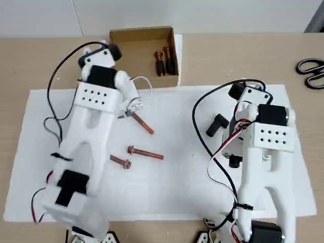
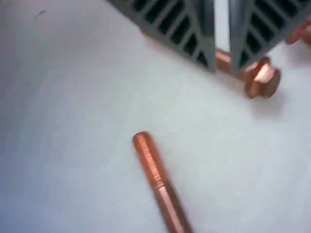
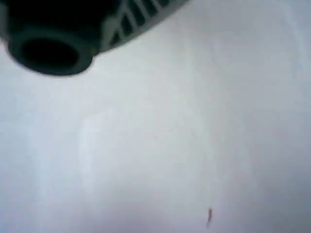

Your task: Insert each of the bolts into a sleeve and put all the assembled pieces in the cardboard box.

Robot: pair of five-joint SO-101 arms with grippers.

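the left gripper (image 2: 222,65) has its fingers over a bolt (image 2: 262,81) near the far edge of the white sheet (image 1: 172,192). a second bolt (image 1: 146,152) and a third bolt (image 1: 121,162) lie loose toward the sheet's middle. the cardboard box (image 1: 117,40) at the table's far edge holds two assembled pieces (image 1: 161,62). a black sleeve (image 3: 48,48) sits against the right gripper (image 3: 116,29); i cannot tell whether it is gripped.

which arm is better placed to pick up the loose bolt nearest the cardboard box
Left: its gripper is right over that bolt, while the right arm sits across the sheet by a black sleeve.
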